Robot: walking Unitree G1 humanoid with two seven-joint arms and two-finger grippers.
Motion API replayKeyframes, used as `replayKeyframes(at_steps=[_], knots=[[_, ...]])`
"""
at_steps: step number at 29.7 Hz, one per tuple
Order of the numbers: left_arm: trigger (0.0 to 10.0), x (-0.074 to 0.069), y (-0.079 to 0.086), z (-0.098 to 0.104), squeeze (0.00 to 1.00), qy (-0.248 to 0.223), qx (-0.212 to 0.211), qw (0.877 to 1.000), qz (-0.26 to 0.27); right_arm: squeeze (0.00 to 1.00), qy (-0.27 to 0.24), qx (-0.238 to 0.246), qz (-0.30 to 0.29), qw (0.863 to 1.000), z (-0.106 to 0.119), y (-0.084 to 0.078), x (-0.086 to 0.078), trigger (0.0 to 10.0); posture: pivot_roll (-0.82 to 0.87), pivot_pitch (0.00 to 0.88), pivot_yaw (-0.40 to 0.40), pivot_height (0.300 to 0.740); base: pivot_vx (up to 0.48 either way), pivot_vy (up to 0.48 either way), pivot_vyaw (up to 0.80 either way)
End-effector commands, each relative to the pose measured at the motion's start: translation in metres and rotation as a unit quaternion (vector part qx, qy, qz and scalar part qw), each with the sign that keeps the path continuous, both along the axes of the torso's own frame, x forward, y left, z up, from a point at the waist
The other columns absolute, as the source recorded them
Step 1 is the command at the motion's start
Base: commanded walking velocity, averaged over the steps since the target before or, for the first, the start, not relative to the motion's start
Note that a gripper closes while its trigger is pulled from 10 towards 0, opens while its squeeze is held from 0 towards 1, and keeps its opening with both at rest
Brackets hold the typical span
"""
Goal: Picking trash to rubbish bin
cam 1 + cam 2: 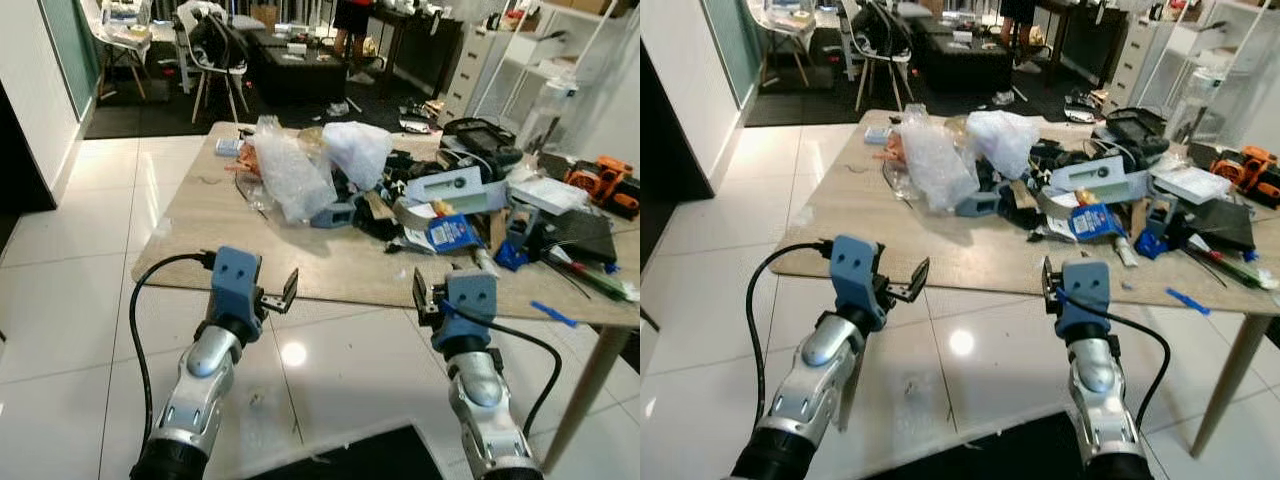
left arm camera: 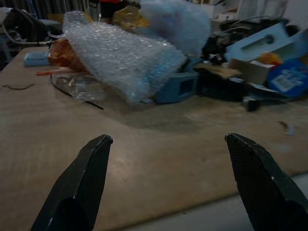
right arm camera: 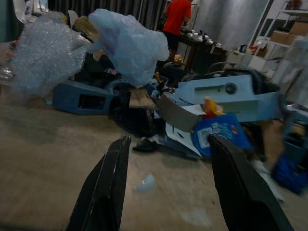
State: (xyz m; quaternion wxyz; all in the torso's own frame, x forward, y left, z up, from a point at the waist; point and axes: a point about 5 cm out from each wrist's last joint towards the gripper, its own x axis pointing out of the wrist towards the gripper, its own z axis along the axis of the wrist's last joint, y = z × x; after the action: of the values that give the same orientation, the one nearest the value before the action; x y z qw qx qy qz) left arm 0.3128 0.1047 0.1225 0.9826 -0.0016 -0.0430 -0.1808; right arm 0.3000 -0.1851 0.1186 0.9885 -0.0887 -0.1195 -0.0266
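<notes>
Two silver arms reach forward from the bottom edge of the head views, each ending in a blue wrist block. Left gripper [image 1: 282,296] hangs just short of the near edge of the table [image 1: 200,215], its two black fingers [image 2: 77,187] spread wide. Right gripper [image 3: 166,187] sits at the same edge further right, its two fingers also parted with nothing between them.

On the wooden table lies a heap of clutter. One roll of bubble wrap [image 1: 290,175] stands out at the heap's left side, with one crumpled pale plastic bag [image 1: 357,150] just behind and right of it. One blue packet [image 1: 452,232] lies near the front, right of centre, and one light blue-grey box [image 1: 450,186] sits behind it. An orange tool [image 1: 600,183] rests at the far right, partly cut off.

From the right wrist, a small white scrap [image 3: 144,183] lies on the tabletop just ahead of the fingers; it is too small to identify. A person in a red top [image 3: 178,19] stands far behind, blurred.
</notes>
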Motion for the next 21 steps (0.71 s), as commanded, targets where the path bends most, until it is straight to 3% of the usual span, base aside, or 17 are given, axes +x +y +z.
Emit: replayKeyframes(at_steps=[1, 17, 21], knots=[[10.0, -0.0016, -0.0024, -0.0023, 0.0, 0.006, 0.005, 1.0, -0.005, 0.0, 0.0, -0.001, -0.003, 1.0, 0.001, -0.0028, -0.0003, 10.0, -0.1, 0.022, -0.043, 0.74, 0.382, 0.0, 0.0], [10.0, -0.0026, -0.0015, -0.0019, 0.0, 0.008, 0.007, 1.0, -0.005, 0.0, 0.001, 0.001, 0.0, 1.0, 0.0009, -0.0009, -0.0007, 10.0, -0.1, 0.031, -0.042, 0.74, 0.379, 0.0, 0.0], [10.0, -0.0029, -0.0017, -0.0012, 0.0, 0.005, 0.01, 1.0, -0.005, 0.0, 0.0, 0.002, -0.001, 1.0, 0.0012, -0.0008, -0.0007, 10.0, -0.1, 0.032, -0.041, 0.74, 0.15, 0.0, 0.0]])
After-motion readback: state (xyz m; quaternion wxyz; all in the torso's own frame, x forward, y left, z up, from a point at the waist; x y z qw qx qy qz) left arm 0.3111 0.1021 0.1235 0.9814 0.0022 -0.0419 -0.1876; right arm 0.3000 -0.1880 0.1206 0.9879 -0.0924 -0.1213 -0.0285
